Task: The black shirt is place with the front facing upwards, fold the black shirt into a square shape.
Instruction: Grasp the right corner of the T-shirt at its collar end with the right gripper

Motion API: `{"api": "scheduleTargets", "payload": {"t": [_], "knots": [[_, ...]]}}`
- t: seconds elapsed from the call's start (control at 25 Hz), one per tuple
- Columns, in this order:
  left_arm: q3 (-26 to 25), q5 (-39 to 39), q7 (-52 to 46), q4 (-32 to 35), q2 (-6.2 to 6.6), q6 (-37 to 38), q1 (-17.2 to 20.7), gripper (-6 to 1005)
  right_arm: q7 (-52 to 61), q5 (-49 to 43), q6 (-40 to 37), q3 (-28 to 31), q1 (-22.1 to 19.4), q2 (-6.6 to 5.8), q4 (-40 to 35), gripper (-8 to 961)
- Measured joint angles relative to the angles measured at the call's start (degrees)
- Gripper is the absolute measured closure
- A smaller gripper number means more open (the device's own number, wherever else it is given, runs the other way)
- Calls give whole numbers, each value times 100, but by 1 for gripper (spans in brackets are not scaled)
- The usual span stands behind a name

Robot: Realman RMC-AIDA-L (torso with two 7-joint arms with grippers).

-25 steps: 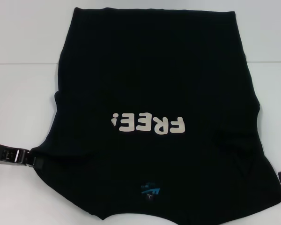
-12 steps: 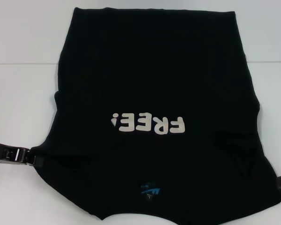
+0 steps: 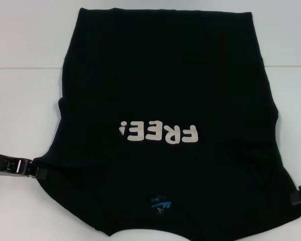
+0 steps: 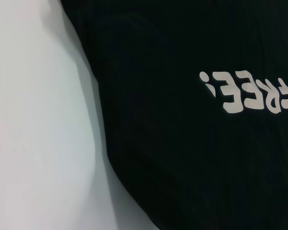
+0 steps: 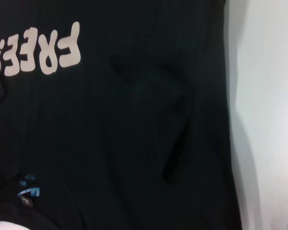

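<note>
Nearest the robot, the collar end of the black shirt (image 3: 165, 125) lies at the bottom edge of the head view, with the small blue neck label (image 3: 160, 204) showing just inside the neckline. On the left, the left gripper (image 3: 37, 172) sits low at the table's near side, its tip right against the shirt's left sleeve edge. Whether its fingers are apart or pressed together on the cloth cannot be told; the black tip blends into the black fabric. On the right, the right gripper (image 3: 295, 199) pokes in from the frame edge, its tip touching the right sleeve edge. Only a small part of it shows, so its opening cannot be told either.

Moving farther out, the white letters (image 3: 158, 133) "FREE!" run across the middle of the shirt, reading upside down from the head camera. The left wrist view shows the same print (image 4: 247, 93) and the shirt's curved left edge against the white table (image 4: 33, 120). The right wrist view shows the print (image 5: 38, 50), a soft crease (image 5: 175, 143) in the cloth near the right side, and a corner of the blue label (image 5: 28, 190).

Farthest away, the shirt's body narrows toward the hem (image 3: 165, 10), lying flat on the white table (image 3: 25, 90), front side up.
</note>
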Motion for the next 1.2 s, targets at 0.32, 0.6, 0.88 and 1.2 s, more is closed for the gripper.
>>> {"api": "scheduleTargets", "payload": {"t": [0.32,0.6,0.88,1.2], "knots": [[1,1,-11,4,-1,0,0,981,-56,11,4,-9,9,43,7,72],[1,1,-34,12,-1,1,0,981,-88,21,3,-20,89,132,7,71],[1,1,-40,26,-1,1,0,981,-95,30,-1,-151,170,213,51,71],[0,1,-41,35,6,1,0,982,-119,30,27,-94,108,130,17,71]]}}
